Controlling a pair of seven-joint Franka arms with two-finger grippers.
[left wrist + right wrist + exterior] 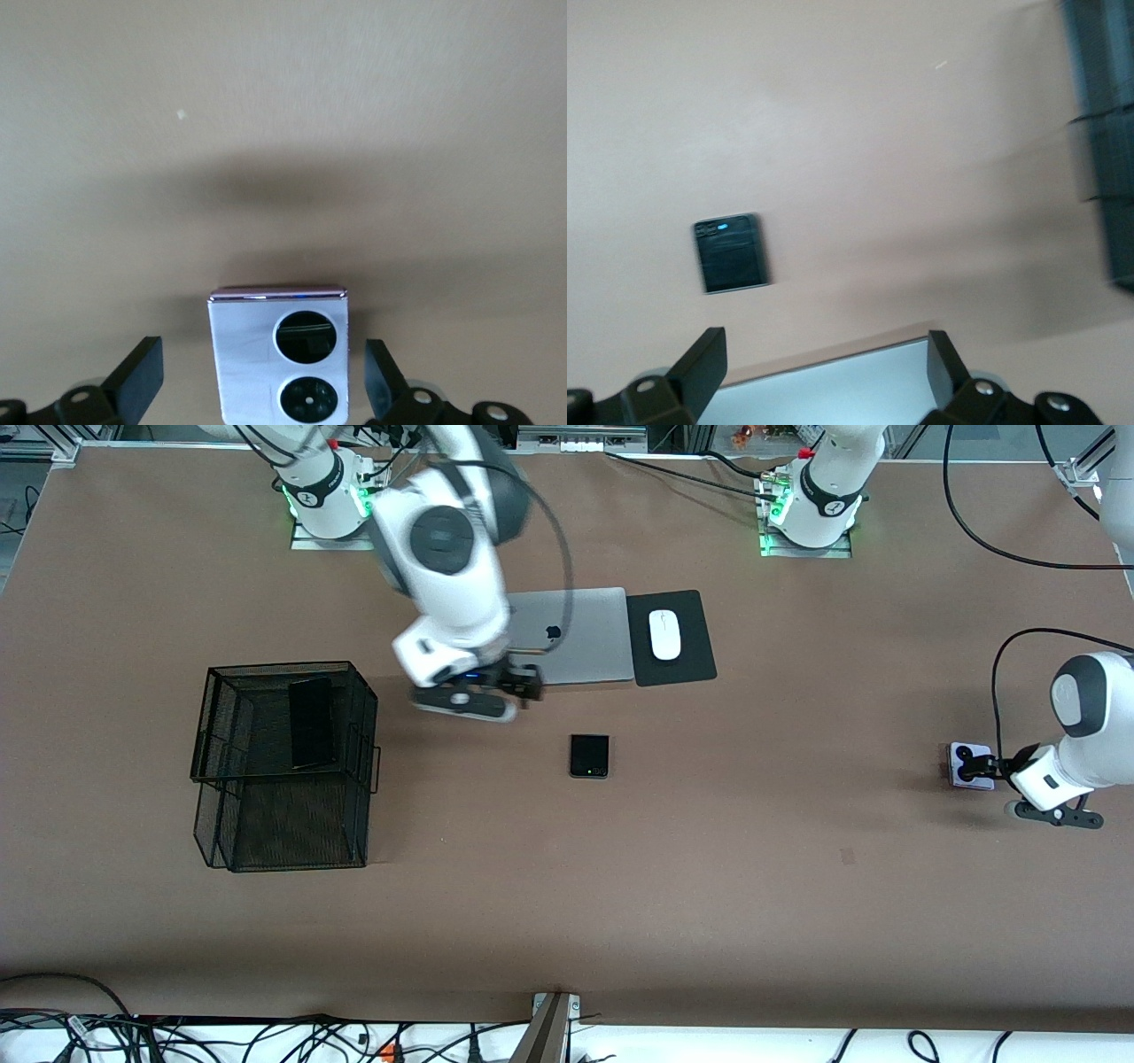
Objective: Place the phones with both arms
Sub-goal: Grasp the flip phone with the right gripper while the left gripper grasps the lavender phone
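Brown matting covers the whole table (797, 921), and both arms work over it with jaws spread wide and nothing held. At the left arm's end, the left gripper (978, 766) hangs low over the pale lilac-white phone (962, 765); in the left wrist view that phone (278, 354) lies flat between the two fingers (142, 376), not yet touched. To take it cleanly, the fingers should probably drop evenly past both long edges before closing, so it does not skid on the mat. The right gripper (516, 684) hovers over the laptop's (576, 633) front edge, and its wrist view shows the squarish black folded phone (731, 253) on bare mat just off that edge; in the front view this phone (589, 755) lies nearer the camera than the laptop. It should centre over the phone before descending. Toward the right arm's end, the long black slab (312, 722) already rests in the wire mesh basket (221, 797). A white mouse (664, 634) sits on its black pad (687, 664) beside the laptop.
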